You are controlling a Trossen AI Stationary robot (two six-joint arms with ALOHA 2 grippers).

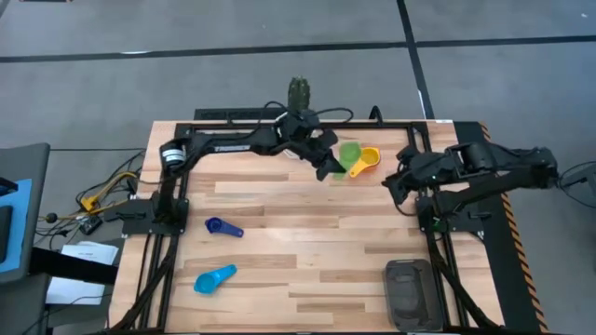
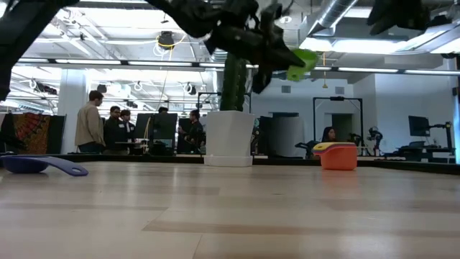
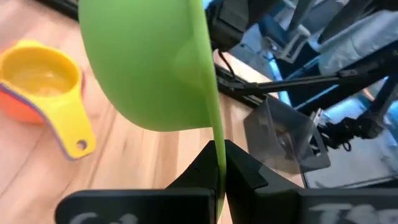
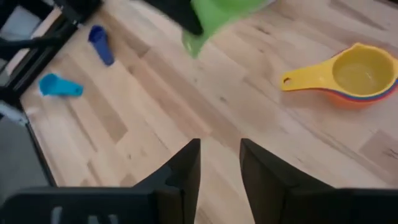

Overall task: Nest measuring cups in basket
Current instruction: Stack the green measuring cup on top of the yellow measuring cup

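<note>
My left gripper (image 1: 328, 166) is over the table's far middle, shut on the green measuring cup (image 1: 349, 154), which hangs in the air (image 2: 302, 61). Just right of it, a yellow cup sits nested in an orange one (image 1: 365, 160) on the wood. The dark blue cup (image 1: 223, 226) and the light blue cup (image 1: 214, 277) lie on the table's left half. The dark grey basket (image 1: 410, 293) sits at the near right corner. My right gripper (image 4: 217, 162) is open above the table, right of the yellow cup, touching nothing. My left gripper pinches the green cup's flat handle (image 3: 219, 163) between its two fingers, which lie along the handle. The bowl (image 3: 149, 62) stands out beyond the fingertips, turned on its side. The cup is lifted clear of the table.
A white pot with a cactus (image 2: 230, 137) stands at the far edge behind the left gripper. Black frame rails run along the table's left, far and right sides. Bare wood lies between the cups and the basket. People stand in the room beyond.
</note>
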